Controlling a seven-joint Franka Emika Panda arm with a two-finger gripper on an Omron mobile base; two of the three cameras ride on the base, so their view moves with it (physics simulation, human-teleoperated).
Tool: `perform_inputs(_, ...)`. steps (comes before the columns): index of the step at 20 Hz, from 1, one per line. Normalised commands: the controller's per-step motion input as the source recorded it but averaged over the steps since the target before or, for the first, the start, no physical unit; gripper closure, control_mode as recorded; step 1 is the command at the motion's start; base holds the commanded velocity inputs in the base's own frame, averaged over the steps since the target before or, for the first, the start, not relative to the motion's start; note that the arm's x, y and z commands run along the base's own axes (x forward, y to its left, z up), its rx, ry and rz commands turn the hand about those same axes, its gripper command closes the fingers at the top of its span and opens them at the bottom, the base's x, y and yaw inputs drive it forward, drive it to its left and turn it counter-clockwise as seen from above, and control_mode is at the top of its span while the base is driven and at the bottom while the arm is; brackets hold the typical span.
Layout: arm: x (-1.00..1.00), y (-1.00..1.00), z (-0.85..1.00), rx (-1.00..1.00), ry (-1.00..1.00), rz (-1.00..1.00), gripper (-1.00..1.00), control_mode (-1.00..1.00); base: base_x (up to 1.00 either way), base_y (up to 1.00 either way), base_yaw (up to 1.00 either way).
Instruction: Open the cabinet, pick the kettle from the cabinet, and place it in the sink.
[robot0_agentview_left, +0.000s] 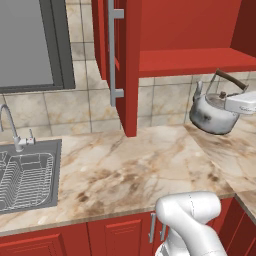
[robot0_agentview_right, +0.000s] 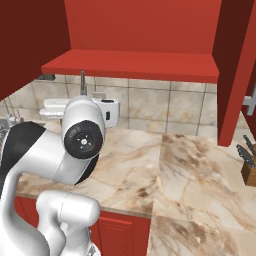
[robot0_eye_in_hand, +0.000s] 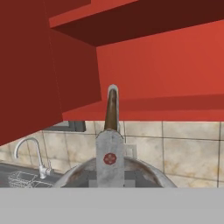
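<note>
Hanging from the hand (robot0_agentview_left: 235, 104), which is clamping its arched handle, the kettle (robot0_agentview_left: 212, 114) is riding above the counter (robot0_agentview_left: 135, 165); the sink (robot0_agentview_left: 30, 175) is lying far off to the hand's left.

I work in a kitchen: marble counter (robot0_agentview_left: 125, 165), tiled wall (robot0_agentview_left: 80, 105), red cabinet (robot0_agentview_left: 131, 60) above my gripper, sink (robot0_agentview_left: 30, 172) with faucet (robot0_agentview_left: 10, 125) to its left.

arm (robot0_agentview_left: 192, 220): comes up from the base, elbow bent, reaching out level to the right | pincer (robot0_agentview_left: 231, 104): clamped tight, hand lying horizontal, up in the air
</note>
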Motion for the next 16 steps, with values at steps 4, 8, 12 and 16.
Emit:
perform_inputs(4,0.0,0.0,0.0,0.0,0.0,0.0,1.0,1.0,0.0,0.0,0.0)
perform_inputs(8,0.0,0.0,0.0,0.0,0.0,0.0,1.0,1.0,0.0,0.0,0.0)
perform_inputs(12,0.0,0.0,0.0,0.0,0.0,0.0,1.0,1.0,-0.19,0.02,-0.01)
perform_inputs(16,0.0,0.0,0.0,0.0,0.0,0.0,1.0,1.0,-0.55,0.12,-0.02)
